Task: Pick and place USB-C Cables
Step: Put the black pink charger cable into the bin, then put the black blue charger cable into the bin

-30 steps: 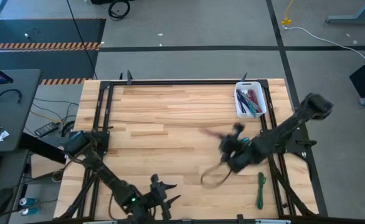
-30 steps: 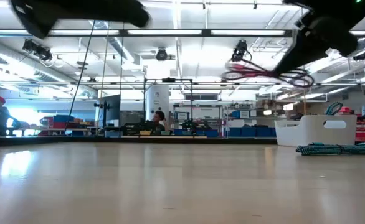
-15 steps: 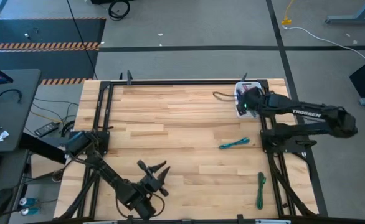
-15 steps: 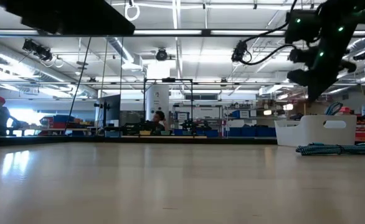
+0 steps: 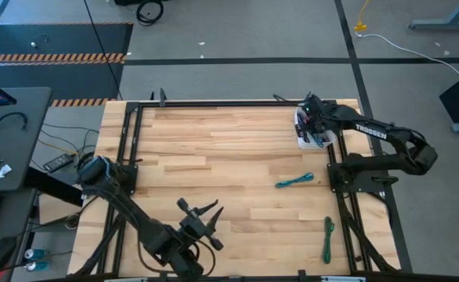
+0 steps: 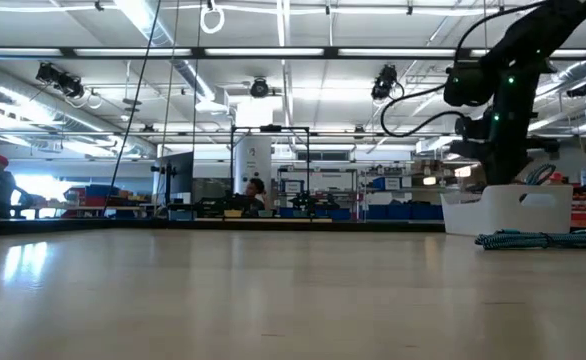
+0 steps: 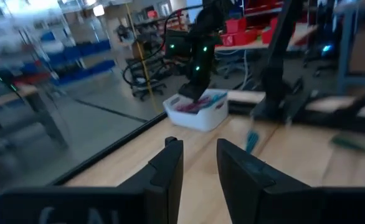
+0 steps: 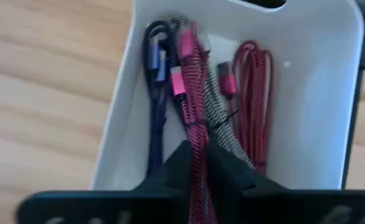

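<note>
My right gripper [image 5: 312, 124] [image 8: 199, 163] hangs over the white bin [image 5: 330, 135] at the table's far right corner, shut on a magenta-red cable [image 8: 192, 74]. In the bin lie a purple cable [image 8: 156, 93], a grey braided cable [image 8: 217, 115] and a maroon cable [image 8: 252, 93]. A teal cable [image 5: 294, 181] and a green cable [image 5: 328, 239] lie flat on the table. My left gripper [image 5: 201, 217] [image 7: 199, 163] moves partly open, well above the table's near part. My right gripper pinches the magenta-red cable between its two fingers, which lie across its strands [image 8: 199, 140] and come from above, pointing down. The cable runs from the fingers into the bin, and its plug end [image 8: 179, 84] lies on the other cables there.
In the low view the bin [image 6: 518, 208] stands at the right with the teal cable [image 6: 538, 240] in front of it. Black frame rails [image 5: 214, 103] run along the table's edges. Bare wood lies between the two arms.
My right gripper has carried the magenta-red cable from the table's right middle toward the far edge, to above the bin, then come down into it. The cable, first a loop hanging in the air, now lies partly in the bin. My left gripper has risen, moved a little sideways and turned.
</note>
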